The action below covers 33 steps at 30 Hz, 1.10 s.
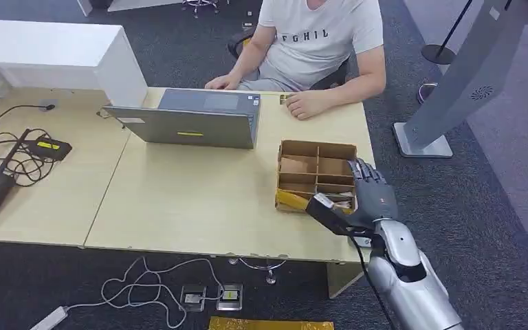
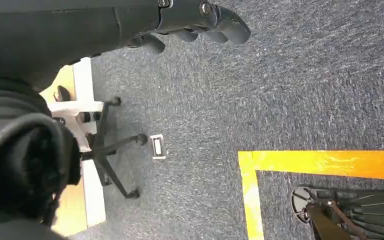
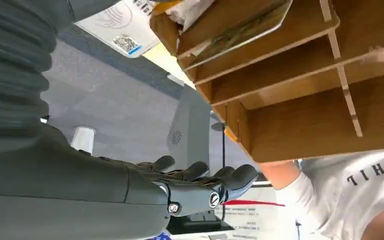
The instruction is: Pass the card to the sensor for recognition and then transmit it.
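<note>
The right robot hand [image 1: 370,198] hovers with fingers spread, holding nothing, over the brown cardboard divided box [image 1: 315,159] near the light wooden desk's [image 1: 179,206] right edge. Cards [image 1: 290,200] lie in the box's front compartment. The left robot hand [image 2: 190,22] hangs over carpet, fingers extended, empty.

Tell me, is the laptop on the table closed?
No, the laptop stands open on the table, its screen raised in front of the person.

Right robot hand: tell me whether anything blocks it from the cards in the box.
Nothing visible does. The right robot hand hovers open at the near right corner of the divided wooden box, whose open top exposes the cards.
</note>
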Available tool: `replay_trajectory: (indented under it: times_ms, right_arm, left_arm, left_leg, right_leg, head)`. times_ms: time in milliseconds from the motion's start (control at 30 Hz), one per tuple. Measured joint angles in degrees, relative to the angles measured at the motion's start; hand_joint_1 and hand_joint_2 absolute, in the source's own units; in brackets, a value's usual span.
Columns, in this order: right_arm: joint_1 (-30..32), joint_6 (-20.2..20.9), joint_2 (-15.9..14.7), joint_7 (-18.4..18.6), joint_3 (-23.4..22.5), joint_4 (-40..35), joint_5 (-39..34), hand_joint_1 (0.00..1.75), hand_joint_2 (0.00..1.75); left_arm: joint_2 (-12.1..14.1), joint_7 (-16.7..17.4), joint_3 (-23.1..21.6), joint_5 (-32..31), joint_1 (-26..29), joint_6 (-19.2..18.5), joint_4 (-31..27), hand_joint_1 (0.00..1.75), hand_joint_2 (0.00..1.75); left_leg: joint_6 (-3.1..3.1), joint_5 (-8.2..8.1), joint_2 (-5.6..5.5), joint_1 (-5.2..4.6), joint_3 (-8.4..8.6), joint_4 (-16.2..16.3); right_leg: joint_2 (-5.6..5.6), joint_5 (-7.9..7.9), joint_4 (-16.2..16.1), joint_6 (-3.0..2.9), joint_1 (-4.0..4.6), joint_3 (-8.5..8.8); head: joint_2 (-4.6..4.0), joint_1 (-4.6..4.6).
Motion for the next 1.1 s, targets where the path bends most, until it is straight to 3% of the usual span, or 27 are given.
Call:
replay_trajectory:
  times_ms: [1100]
  right_arm:
    - [-0.2, -0.2, 1.2, -1.0, 0.7, 3.6, -1.8, 0.0, 1.75]
  left_arm:
    - [0.2, 0.0, -1.0, -0.6, 0.0, -0.4, 0.0, 0.0, 0.0]
  left_leg:
    - [0.0, 0.0, 0.0, 0.0, 0.01, 0.0]
  right_leg:
    - [0.01, 0.0, 0.0, 0.0, 0.0, 0.0]
  head:
    - [0.0, 0.0]
